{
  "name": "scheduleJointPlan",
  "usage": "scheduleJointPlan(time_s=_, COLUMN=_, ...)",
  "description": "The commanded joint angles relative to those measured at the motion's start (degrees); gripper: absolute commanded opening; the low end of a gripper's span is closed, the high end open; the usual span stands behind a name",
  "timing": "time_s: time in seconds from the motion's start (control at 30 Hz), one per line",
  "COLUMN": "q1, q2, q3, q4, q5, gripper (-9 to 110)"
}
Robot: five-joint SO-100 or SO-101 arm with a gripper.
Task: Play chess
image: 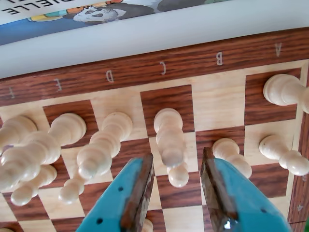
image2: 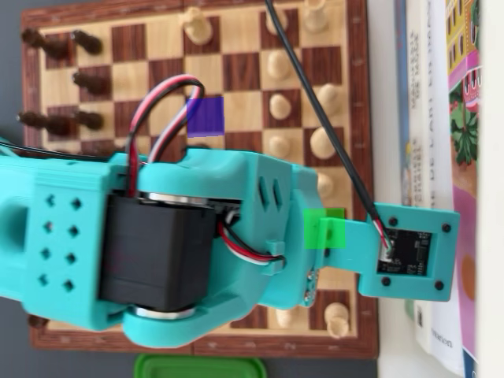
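Wooden chessboard (image: 217, 104) fills the wrist view, dark and light squares, file letters A to F printed along its brown border at the top. Cream-coloured white pieces stand in two rows across the middle; a pawn (image: 178, 175) sits at lower centre, right between the teal gripper (image: 176, 176) fingers. Gripper jaws are spread narrow and hold nothing, one on each side of that pawn. In the overhead view the teal arm (image2: 157, 236) covers the board's (image2: 236, 71) lower half, dark pieces (image2: 87, 79) at upper left, a purple square marker (image2: 205, 115) mid-board, a green one (image2: 325, 228) at the right edge.
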Motion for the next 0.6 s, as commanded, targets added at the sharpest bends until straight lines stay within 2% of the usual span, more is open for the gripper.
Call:
scheduleJointPlan(time_s=0.0, q1=-0.1, q2=8.8, q3=2.7, q4=-0.1, q5=-0.4, gripper=15)
scheduleJointPlan(time_s=0.33, q1=-0.1, q2=17.3, q3=8.9, q4=0.4, q5=-0.4, gripper=15)
scheduleJointPlan(time_s=0.57, q1=0.0, q2=28.7, q3=20.5, q4=-0.2, q5=-0.4, gripper=15)
